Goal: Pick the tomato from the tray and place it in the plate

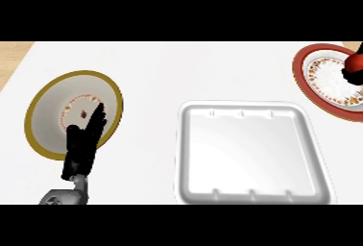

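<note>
The white tray [251,153] lies in the middle of the counter with nothing in it. At the far right edge my right hand [351,73] shows only in part, curled round the red tomato [355,60]. Hand and tomato are over the red-rimmed plate [306,72] at the upper right. Whether the tomato touches the plate I cannot tell. My left hand [83,139] rests at the lower left with its fingers straight, pointing up.
A gold-rimmed plate [50,103] lies at the left, partly under my left hand's fingers. The counter top is white, with a wooden strip at its upper left corner [14,53].
</note>
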Controlling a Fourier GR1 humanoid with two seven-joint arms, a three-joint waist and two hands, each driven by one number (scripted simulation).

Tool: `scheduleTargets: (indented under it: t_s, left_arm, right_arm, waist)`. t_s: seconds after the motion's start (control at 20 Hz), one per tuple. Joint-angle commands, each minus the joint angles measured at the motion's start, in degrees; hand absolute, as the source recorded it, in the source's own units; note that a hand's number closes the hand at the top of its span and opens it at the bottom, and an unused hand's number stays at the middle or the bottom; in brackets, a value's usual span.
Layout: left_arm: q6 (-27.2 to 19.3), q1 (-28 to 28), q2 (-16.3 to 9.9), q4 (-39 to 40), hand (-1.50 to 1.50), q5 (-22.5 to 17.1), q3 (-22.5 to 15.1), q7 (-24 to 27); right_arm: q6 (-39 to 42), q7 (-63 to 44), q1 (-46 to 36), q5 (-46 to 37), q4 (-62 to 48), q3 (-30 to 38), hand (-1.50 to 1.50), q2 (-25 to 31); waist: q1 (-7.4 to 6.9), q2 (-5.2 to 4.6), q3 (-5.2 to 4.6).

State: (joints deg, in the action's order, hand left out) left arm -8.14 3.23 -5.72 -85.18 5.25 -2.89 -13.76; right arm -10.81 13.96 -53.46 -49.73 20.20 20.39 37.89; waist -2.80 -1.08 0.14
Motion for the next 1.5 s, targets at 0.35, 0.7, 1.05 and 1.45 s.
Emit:
scheduleTargets:
  t_s: [0.35,0.7,1.05,1.45]
  left_arm:
    - [-0.38,1.13,1.34,1.62,0.00,1.24,-1.30,1.70]
    - [0.24,1.66,0.62,2.09,0.00,0.00,0.35,1.38]
    - [-0.12,2.79,0.34,0.58,0.00,-0.24,0.96,-0.53]
    - [-0.33,2.36,0.82,1.90,0.00,0.38,0.55,0.02]
  right_arm:
    - [10.65,2.71,1.49,-3.73,-12.49,-2.99,1.50,2.56]
    - [17.70,14.62,1.72,-0.29,-12.87,-0.03,-1.50,5.14]
    - [25.66,22.48,-1.15,15.29,-13.85,15.06,-1.50,7.38]
    - [36.90,23.41,3.54,21.05,-15.53,20.18,-1.50,11.02]
  waist:
    - [-1.51,-1.02,0.15]
    - [-0.96,-0.78,0.27]
    - [0.11,-0.39,0.46]
    - [-0.19,-0.50,0.28]
